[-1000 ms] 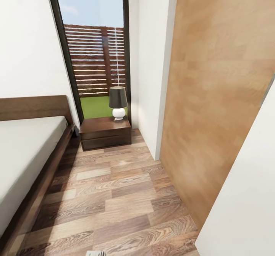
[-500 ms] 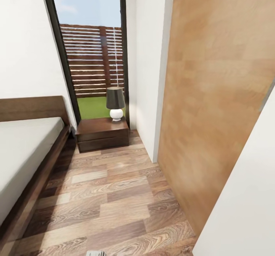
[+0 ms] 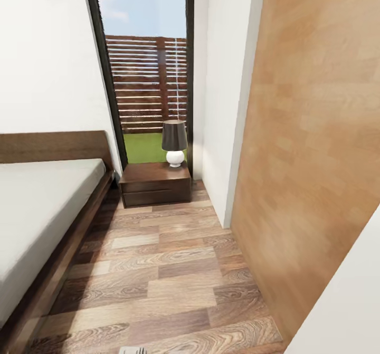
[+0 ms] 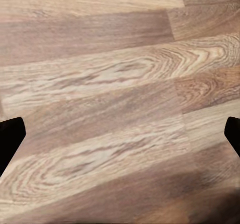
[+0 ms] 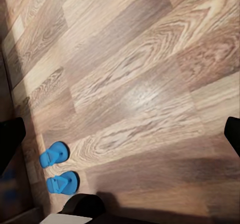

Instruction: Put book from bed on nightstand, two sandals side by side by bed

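Both jaws gape wide over bare floor [image 4: 115,98], holding nothing

A home bedroom: bed [image 3: 37,211], nightstand [image 3: 155,184] with lamp [image 3: 174,143], wood-plank floor [image 3: 169,280]

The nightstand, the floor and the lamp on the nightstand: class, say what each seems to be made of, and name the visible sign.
The nightstand: dark-brown wood, smooth, slightly glossy top, judging by its colour and sheen. The floor: light brown wood planks or wood-look laminate; grain swirls and plank seams show. The lamp: dark shade, possibly fabric, on a round white base, perhaps ceramic; the render leaves both open.
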Robot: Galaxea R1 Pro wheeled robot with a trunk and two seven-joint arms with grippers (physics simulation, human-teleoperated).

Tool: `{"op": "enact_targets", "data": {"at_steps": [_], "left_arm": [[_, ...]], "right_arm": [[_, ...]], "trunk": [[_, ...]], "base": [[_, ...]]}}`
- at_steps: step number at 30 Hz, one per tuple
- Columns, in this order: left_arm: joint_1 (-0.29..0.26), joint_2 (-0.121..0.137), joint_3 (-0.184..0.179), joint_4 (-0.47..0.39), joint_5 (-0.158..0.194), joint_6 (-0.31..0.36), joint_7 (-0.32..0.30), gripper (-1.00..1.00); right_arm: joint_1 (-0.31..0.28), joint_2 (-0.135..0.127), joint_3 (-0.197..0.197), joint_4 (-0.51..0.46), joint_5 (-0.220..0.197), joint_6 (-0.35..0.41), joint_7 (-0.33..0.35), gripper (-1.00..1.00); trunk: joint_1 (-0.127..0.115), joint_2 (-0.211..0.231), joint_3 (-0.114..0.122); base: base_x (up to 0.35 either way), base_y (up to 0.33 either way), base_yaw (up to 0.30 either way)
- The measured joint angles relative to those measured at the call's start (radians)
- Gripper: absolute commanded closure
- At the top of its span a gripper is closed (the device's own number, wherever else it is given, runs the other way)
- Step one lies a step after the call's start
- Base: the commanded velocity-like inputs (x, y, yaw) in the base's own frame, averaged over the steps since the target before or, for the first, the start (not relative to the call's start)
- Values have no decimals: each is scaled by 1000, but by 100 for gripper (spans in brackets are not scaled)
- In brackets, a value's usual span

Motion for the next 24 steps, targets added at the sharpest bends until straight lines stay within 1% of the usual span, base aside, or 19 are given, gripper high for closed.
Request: {"op": "enact_targets", "data": {"at_steps": [6, 11, 24], "left_arm": [[0, 0, 0, 0, 0, 0, 0, -100], [0, 0, -1, 0, 0, 0, 1, -100], [0, 0, 0, 0, 0, 0, 2, -100]], "right_arm": [[0, 0, 0, 0, 0, 0, 0, -100], [0, 0, 0, 0, 0, 0, 0, -100], [0, 0, 0, 0, 0, 0, 0, -100]], "trunk": [[0, 0, 0], [0, 0, 0], [-1, 0, 0]], "base": [[0, 0, 282], [37, 0, 107], [296, 0, 6]]}}
